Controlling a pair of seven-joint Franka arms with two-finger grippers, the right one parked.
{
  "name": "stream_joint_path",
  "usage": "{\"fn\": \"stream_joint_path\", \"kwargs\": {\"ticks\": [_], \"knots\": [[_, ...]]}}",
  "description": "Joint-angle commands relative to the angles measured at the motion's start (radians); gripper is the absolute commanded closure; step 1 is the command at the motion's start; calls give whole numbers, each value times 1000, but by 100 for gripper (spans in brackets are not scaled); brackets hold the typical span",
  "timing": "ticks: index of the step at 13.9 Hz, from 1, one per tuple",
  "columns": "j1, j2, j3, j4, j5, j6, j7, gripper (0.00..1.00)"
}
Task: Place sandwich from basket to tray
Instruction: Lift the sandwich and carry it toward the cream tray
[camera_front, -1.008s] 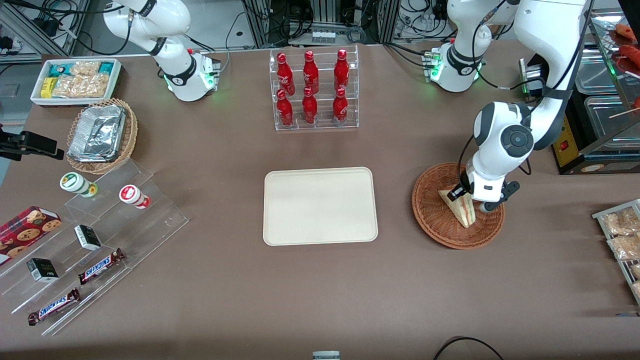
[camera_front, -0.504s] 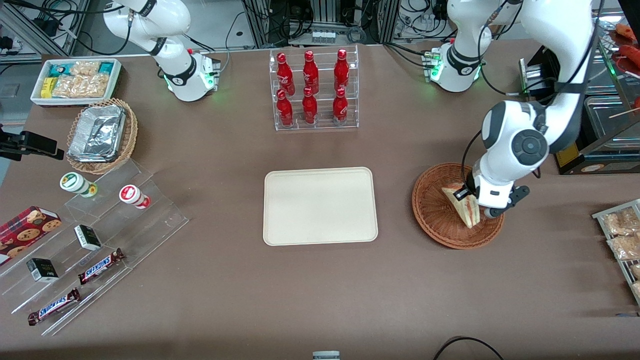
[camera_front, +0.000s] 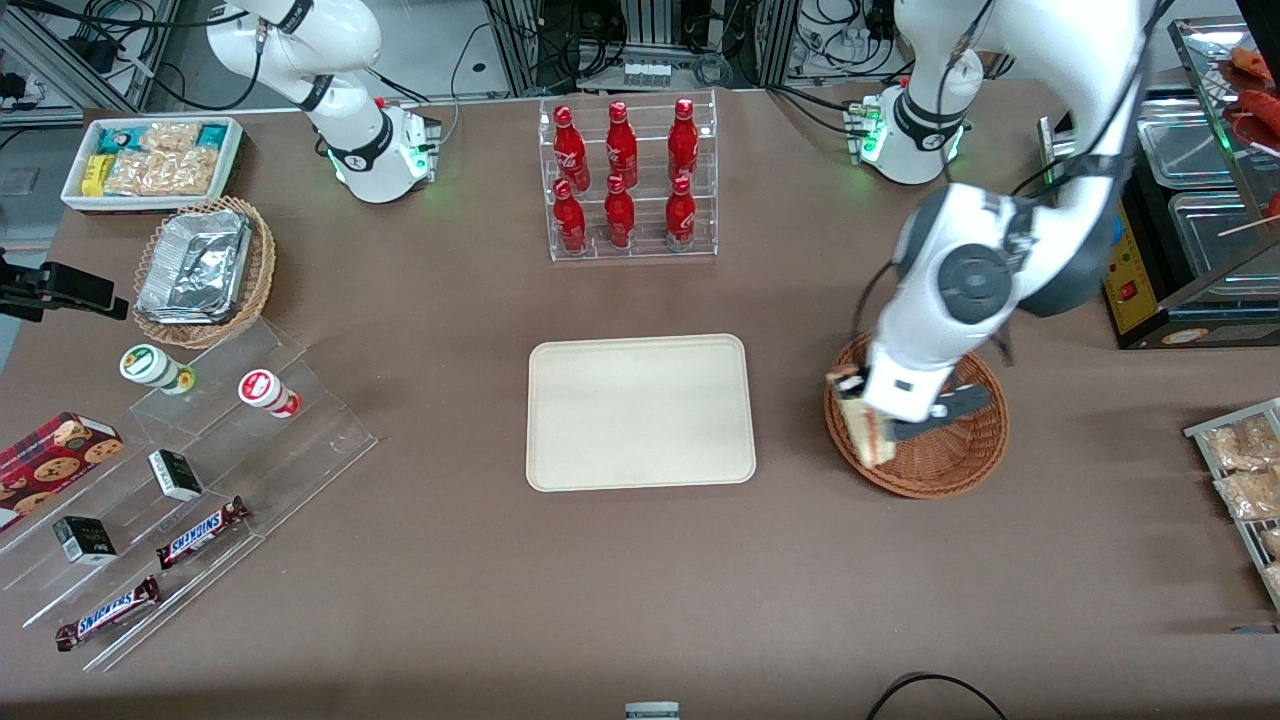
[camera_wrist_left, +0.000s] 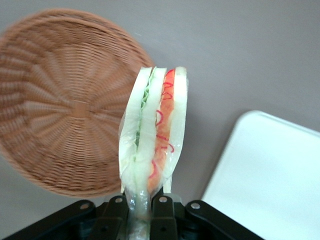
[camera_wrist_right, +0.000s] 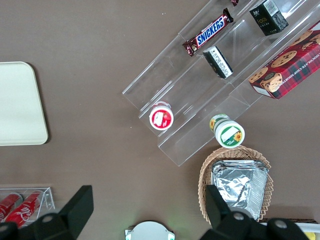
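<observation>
The main risk is the sandwich (camera_wrist_left: 154, 145) slipping or peeling apart on the way across, since the gripper (camera_wrist_left: 142, 200) pinches it only at one narrow end while the rest of the wedge stands free above the fingers (camera_wrist_left: 116, 205); a quick swing or a squashed soft crumb could let it sag or twist, and it might then land on the bare table short of its target. Largest near the gripper is the tray (camera_front: 640, 412), a flat cream rectangle with rounded corners and a low rim, smooth and plain, lying well to the side toward the parked arm's end of the table. Directly under the gripper sits the basket (camera_front: 950, 460), round, shallow and brown, its wicker woven in rings from a central knot (nothing shows in it in the wrist view). Smallest is the sandwich itself, lifted clear above the basket's edge: pale soft bread slices in clear film, with green and red-orange filling along the cut edge.
</observation>
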Motion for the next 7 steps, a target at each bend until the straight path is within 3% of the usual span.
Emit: {"fn": "stream_joint_path", "kwargs": {"ticks": [1, 7], "knots": [[-78, 119, 10, 131, 1, -19, 6, 100], [-233, 326, 10, 361, -9, -10, -112, 100]]}}
